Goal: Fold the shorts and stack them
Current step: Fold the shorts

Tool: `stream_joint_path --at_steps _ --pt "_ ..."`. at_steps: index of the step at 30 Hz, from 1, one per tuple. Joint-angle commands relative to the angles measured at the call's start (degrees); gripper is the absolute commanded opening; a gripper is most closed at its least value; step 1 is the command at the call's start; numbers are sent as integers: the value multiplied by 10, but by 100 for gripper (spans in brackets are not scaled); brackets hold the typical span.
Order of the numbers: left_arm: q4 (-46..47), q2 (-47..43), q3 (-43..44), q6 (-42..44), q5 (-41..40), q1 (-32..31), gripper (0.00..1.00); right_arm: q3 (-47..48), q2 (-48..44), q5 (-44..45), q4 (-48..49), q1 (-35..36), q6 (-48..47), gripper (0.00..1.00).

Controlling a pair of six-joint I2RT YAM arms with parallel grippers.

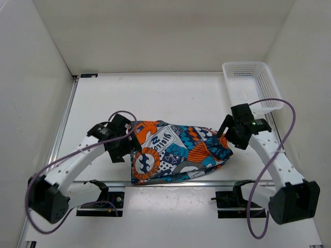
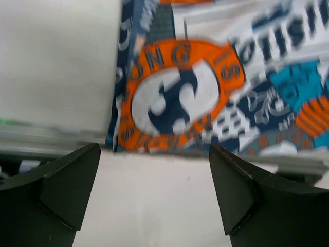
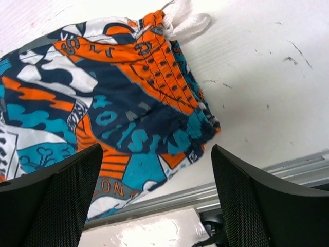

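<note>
Top view: shorts (image 1: 178, 152) lie bunched on white table (image 1: 155, 98), lower centre of frame, bottom edge at near rail. Long axis runs left to right, right end slightly higher. At shorts' left end, left gripper (image 1: 123, 144); at right end, right gripper (image 1: 228, 135); each equally near its own end. Both pincers spread apart, nothing between them (wrist views show cloth ahead of tips, not inside). White drawstring (image 3: 185, 20) at right end. Judgement: next fold likely needs one arm per end.
</note>
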Motion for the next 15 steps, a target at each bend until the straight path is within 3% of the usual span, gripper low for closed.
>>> stream_joint_path --at_steps 1,6,9,12,13,15 --pt "90 78 -23 47 5 45 98 21 46 1 45 2 -6 90" --pt "140 214 -17 72 12 51 94 -23 79 -5 78 2 17 89" --pt "151 271 -3 77 5 51 86 -44 98 -26 107 2 24 84" --pt "162 322 3 77 5 56 67 -68 139 -35 132 2 37 73" --pt "162 334 10 82 10 56 48 -76 148 -41 139 2 37 63" --pt "162 369 28 88 10 61 26 -83 172 -55 163 2 43 54"
